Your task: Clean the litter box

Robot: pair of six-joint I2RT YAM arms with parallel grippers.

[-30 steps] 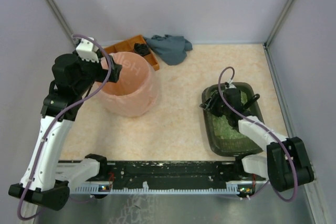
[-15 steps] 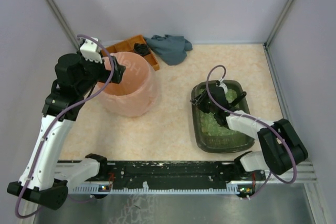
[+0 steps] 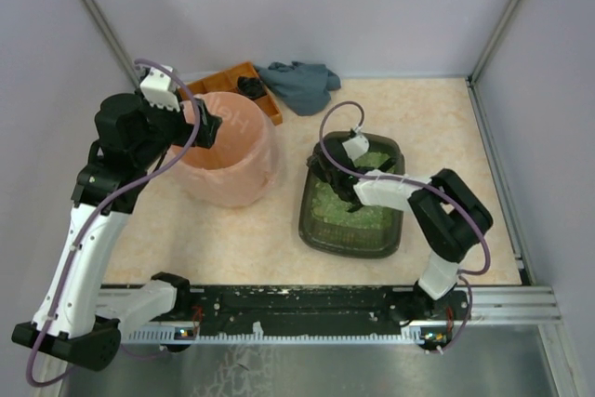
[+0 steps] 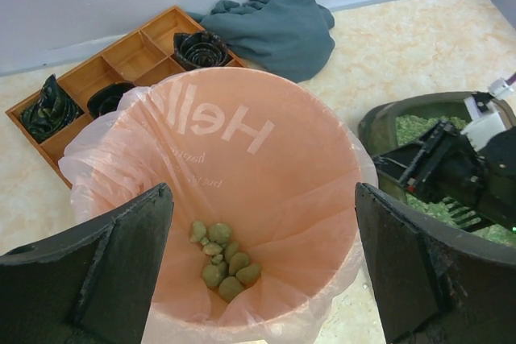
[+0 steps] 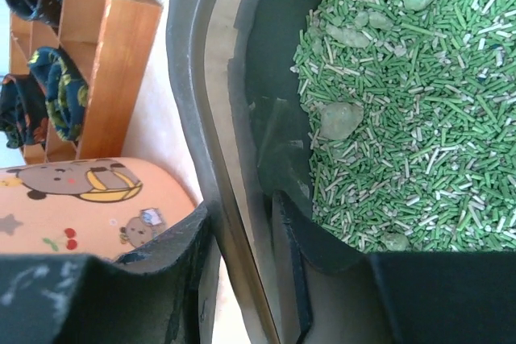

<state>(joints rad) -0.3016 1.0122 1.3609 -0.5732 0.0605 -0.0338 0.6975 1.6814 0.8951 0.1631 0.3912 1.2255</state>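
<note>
The litter box (image 3: 351,231) is a dark tray of green granules at centre right of the table. It also shows in the left wrist view (image 4: 387,117) and the right wrist view (image 5: 193,86). My right gripper (image 3: 327,170) is shut on the box's left rim, one finger outside (image 5: 137,279) and one inside the wall. Pale clumps (image 5: 341,118) lie on the granules. My left gripper (image 3: 191,118) is open above the pink-bagged bin (image 3: 228,160), its fingers (image 4: 97,271) wide apart. Several olive clumps (image 4: 223,255) lie at the bag's bottom.
An orange compartmented tray (image 3: 237,76) with dark items stands behind the bin, next to a blue-grey cloth (image 3: 300,84). Walls close the table at the back and both sides. A metal rail (image 3: 307,304) runs along the near edge.
My right gripper has dragged the litter box to the left, toward the pink bin, and the box has turned slightly. The left arm has barely moved.
</note>
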